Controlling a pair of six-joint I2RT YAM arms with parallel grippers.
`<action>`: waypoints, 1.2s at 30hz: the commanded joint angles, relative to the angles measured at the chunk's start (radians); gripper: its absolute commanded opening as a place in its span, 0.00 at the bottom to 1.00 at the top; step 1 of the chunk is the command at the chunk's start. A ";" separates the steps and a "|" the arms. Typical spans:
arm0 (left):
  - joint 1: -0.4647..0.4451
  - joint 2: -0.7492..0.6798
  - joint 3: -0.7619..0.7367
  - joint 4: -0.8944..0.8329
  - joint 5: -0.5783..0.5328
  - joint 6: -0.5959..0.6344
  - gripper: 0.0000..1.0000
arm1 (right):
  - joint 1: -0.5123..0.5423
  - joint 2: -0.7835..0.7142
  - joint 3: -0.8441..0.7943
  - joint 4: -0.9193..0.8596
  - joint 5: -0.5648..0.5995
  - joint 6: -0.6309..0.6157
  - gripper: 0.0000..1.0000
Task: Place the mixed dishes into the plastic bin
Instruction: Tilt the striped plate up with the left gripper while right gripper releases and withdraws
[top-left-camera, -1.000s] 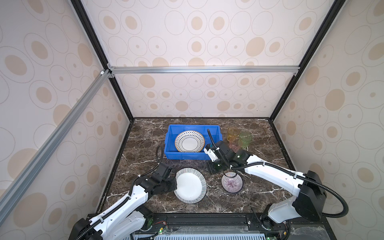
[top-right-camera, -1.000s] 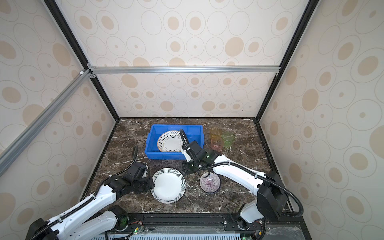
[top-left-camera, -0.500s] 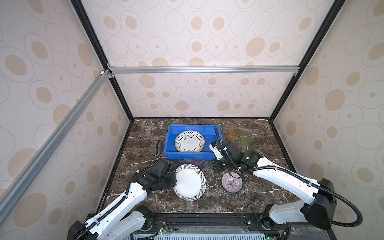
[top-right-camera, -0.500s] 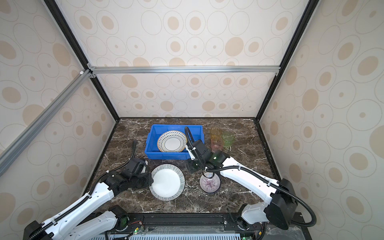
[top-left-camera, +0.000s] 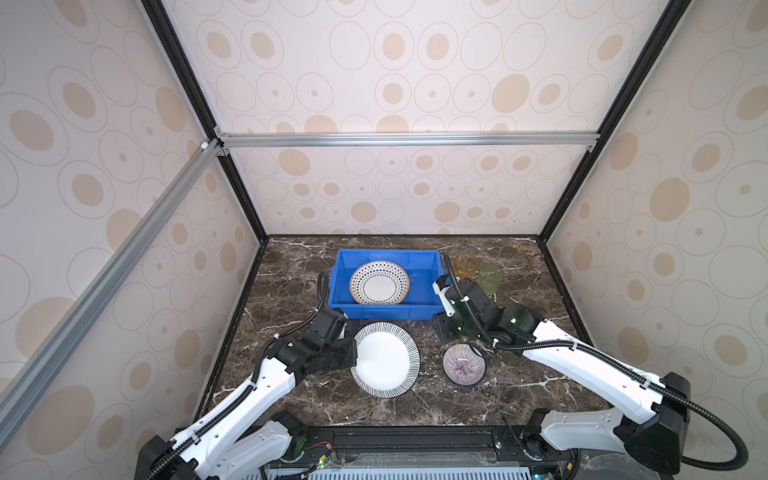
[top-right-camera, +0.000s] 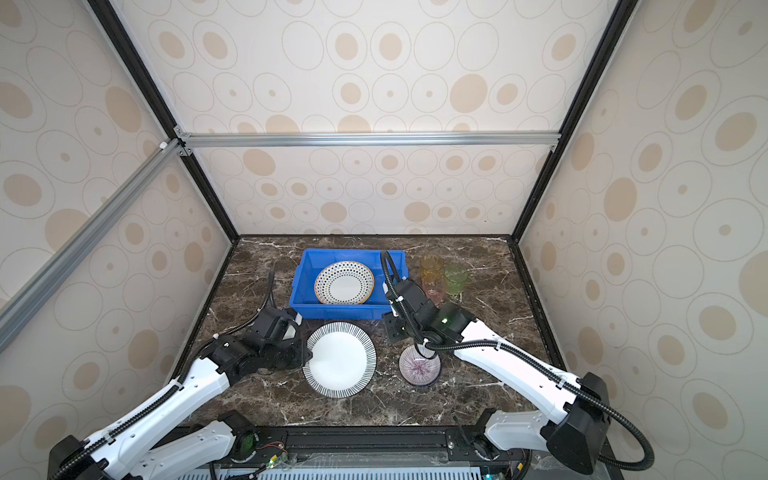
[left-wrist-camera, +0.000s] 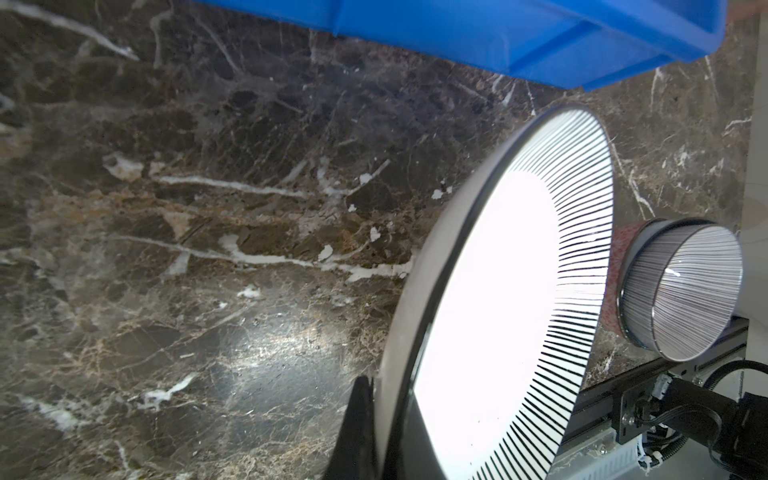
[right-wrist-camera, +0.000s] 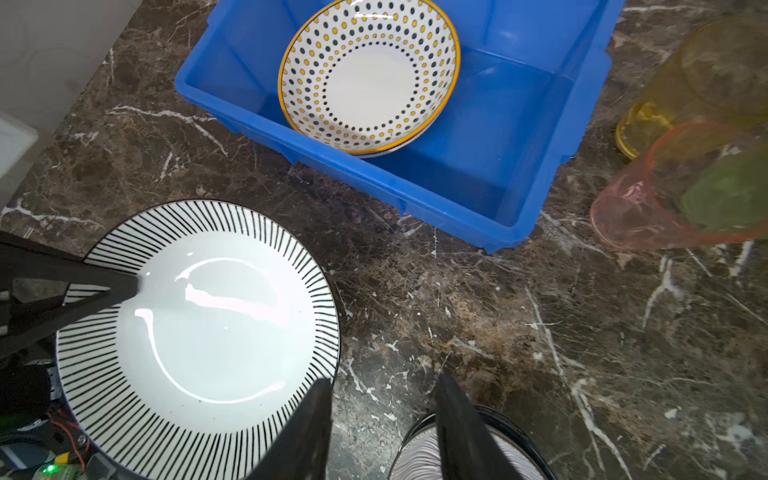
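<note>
The striped plate (top-left-camera: 385, 359) is shifted nearer the bin (top-left-camera: 382, 312), rim pinched by the left end effector (top-left-camera: 353, 352) for lifting.

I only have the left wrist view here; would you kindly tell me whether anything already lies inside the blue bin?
Observer: Yes, one dotted-rim plate lies in the blue bin.
Operator: Thank you. Besides my striped-rim plate, which dishes are out of my sight?
Observer: A yellow tumbler, a green tumbler and a pink tumbler stand just right of the bin.
Operator: And the right gripper?
Observer: The right gripper hangs open near the purple-rayed bowl, holding nothing.
</note>
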 joint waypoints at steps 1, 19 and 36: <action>-0.007 0.010 0.115 0.082 0.031 0.027 0.00 | -0.022 -0.030 -0.008 -0.032 0.053 -0.025 0.45; -0.006 0.080 0.233 0.086 0.037 0.045 0.00 | -0.212 -0.091 -0.039 0.050 -0.133 -0.007 0.45; -0.007 0.169 0.372 0.090 0.042 0.087 0.00 | -0.339 -0.098 -0.033 0.086 -0.238 0.008 0.46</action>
